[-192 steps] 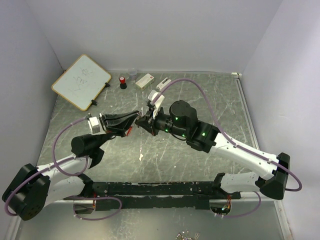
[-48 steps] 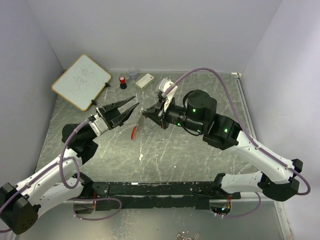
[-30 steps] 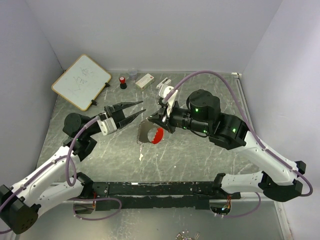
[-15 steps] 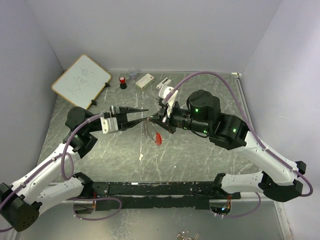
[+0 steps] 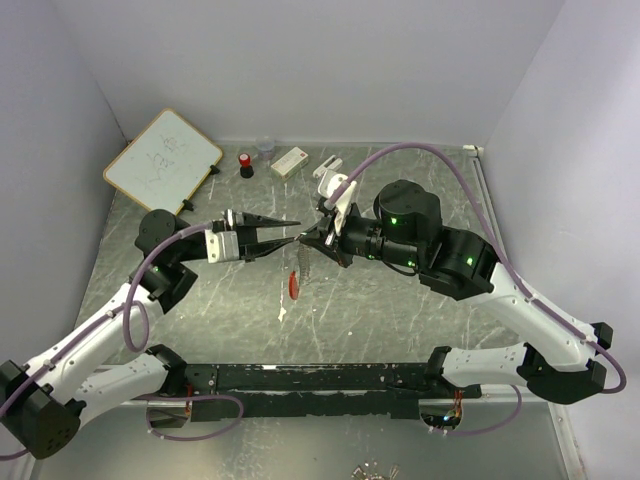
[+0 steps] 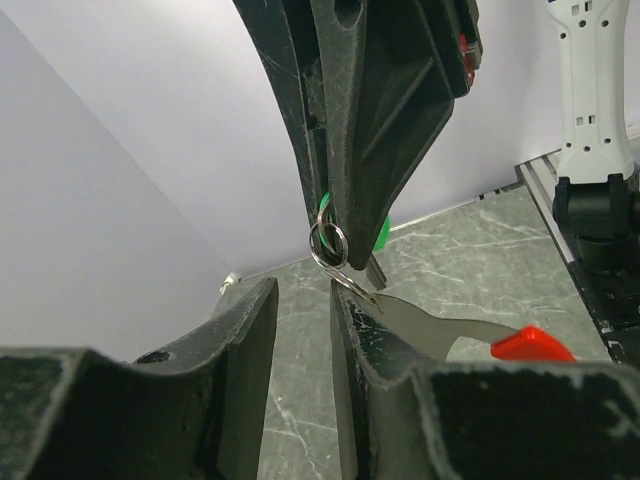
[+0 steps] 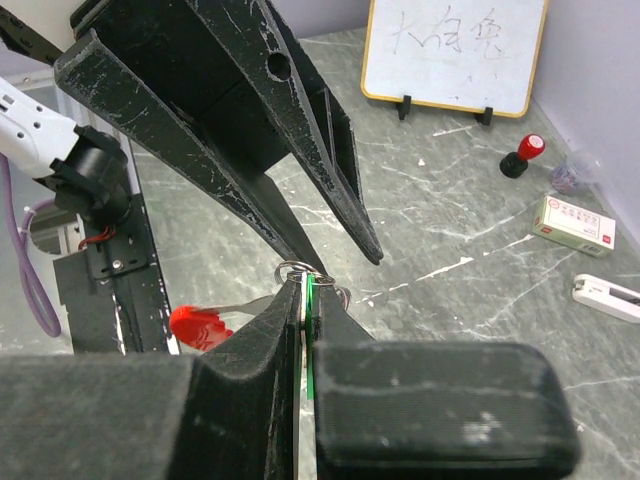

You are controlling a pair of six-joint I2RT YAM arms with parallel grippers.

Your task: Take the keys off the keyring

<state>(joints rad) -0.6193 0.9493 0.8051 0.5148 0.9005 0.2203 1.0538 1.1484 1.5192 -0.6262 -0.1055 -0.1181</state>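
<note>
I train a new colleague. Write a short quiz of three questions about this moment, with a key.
1. True or false: the right tool is shut on the small green-headed key.
2. What hangs from the thin silvery metal keyring? A) the elongated red-headed key B) a brass padlock C) a blue whistle
3. Fill in: the left tool is ___ (open or shut).
Key: 1 true; 2 A; 3 open.

Left arm [image 5: 100, 335]: your arm reaches from the lower left toward centre, wrist pointing right.
Left gripper [image 6: 303, 290]: 2 fingers parted by a narrow gap.
Right arm [image 5: 520, 305]: forearm points left.
Right gripper [image 7: 305, 283]: 2 fingers pinched on the green key [image 7: 311, 300], tips just beside your left gripper's.
</note>
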